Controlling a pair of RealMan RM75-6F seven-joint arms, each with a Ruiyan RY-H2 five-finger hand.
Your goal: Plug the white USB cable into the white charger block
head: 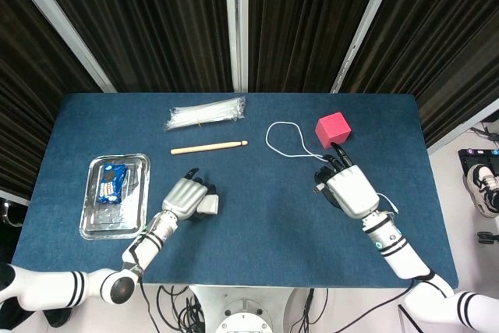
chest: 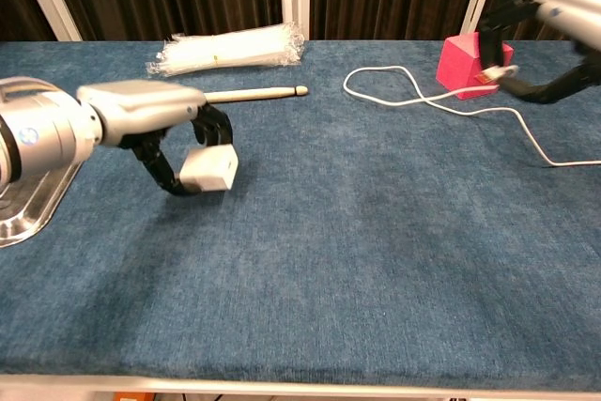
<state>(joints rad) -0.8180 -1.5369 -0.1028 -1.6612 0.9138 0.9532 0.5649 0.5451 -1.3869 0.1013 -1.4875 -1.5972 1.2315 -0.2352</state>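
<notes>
Both hands held their parts above the blue table.
The left hand (chest: 155, 129) gripped the white charger block (chest: 208, 169), lifted clear of the cloth. The right hand (chest: 554, 7) pinched the plug end of the white USB cable (chest: 441, 105), whose cord looped across the table (chest: 376, 260) beside the pink cube (chest: 465, 61).

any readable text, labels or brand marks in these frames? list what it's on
None readable.
Blue packet in the metal tray: has print, too small and blurred to read.
White charger block, held by the left hand: no marking visible.
Pink cube: plain.
</notes>
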